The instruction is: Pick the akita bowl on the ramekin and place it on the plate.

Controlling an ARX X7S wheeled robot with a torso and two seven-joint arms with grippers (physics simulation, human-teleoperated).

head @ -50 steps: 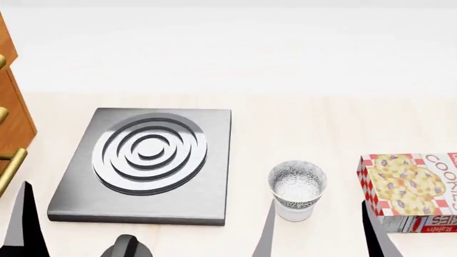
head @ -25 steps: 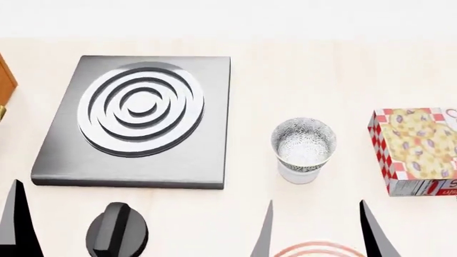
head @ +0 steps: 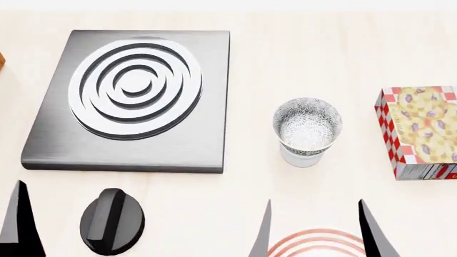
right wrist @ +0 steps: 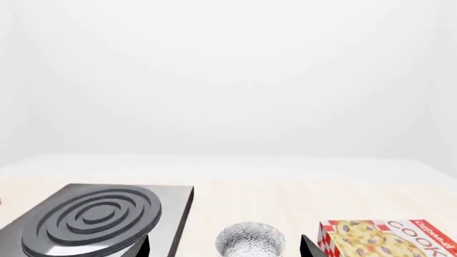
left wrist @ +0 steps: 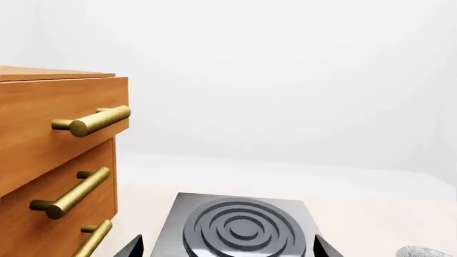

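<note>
Speckled dark-and-white, the akita bowl (head: 307,124) sat upright in the right-centre of the head view, mouth facing up, its axis vertical, nested on the white ramekin (head: 303,156) whose lower wall showed beneath it. Both stood on the pale counter (head: 286,59), between the grey stove plate (head: 132,99) at upper left and the cookie box (head: 420,131) at the right edge, apart from each. At the bottom edge, the red-ringed plate (head: 314,245) showed only as an arc, nearer the camera than the bowl.

Right gripper (head: 314,230) fingers stood apart at the lower right, framing the plate's arc and holding nothing. Only one dark finger of the left gripper (head: 21,225) showed at the lower left corner, beside a black knob (head: 112,219).

Seen from the right wrist, the bowl's (right wrist: 251,239) rim lay at the bottom centre, with the word COOK on the box (right wrist: 389,238). From the left wrist came what the others missed: a wooden drawer cabinet (left wrist: 50,160) with brass handles (left wrist: 93,121), and two spread finger tips (left wrist: 132,247) at the bottom edge.
</note>
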